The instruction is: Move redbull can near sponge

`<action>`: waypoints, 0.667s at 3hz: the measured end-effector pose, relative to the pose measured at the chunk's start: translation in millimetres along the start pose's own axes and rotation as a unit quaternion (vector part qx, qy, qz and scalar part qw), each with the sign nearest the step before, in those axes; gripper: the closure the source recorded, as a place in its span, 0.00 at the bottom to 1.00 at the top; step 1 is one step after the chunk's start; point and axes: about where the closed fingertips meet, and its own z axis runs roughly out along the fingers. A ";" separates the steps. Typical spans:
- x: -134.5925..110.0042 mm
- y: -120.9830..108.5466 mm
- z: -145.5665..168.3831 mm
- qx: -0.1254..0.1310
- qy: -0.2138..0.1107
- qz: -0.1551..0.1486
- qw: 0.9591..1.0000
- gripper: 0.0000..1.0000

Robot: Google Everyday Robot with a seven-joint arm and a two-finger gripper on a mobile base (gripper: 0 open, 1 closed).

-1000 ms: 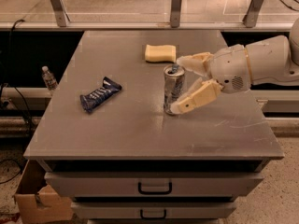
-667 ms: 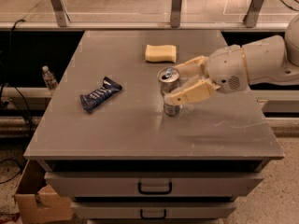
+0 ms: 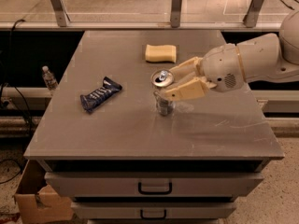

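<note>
The redbull can (image 3: 163, 97), slim and silver with its round pull-tab top showing, is near the middle of the grey table (image 3: 140, 134). It leans with its top tipped toward the camera. My gripper (image 3: 166, 85) reaches in from the right and is shut on the can's upper part, with one cream finger (image 3: 186, 71) behind it and the other in front. The can's base is at or just above the tabletop. The pale yellow sponge (image 3: 160, 53) lies flat a short way behind the can, apart from it.
A dark blue snack wrapper (image 3: 100, 94) lies on the table left of the can. A plastic bottle (image 3: 48, 78) stands off the table's left side. Drawers (image 3: 155, 188) sit below the front edge, and a cardboard box (image 3: 39, 202) is on the floor at lower left.
The fingers, earlier spread on either side of the upright can, have closed on it. The can has tipped and shifted slightly left with the gripper.
</note>
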 end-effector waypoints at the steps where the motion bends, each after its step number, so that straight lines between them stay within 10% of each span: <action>1: -2.0 -0.2 -0.8 0.002 0.000 0.003 1.000 1.00; 2: -4.0 -13.4 -18.5 0.033 0.020 -0.002 0.999 1.00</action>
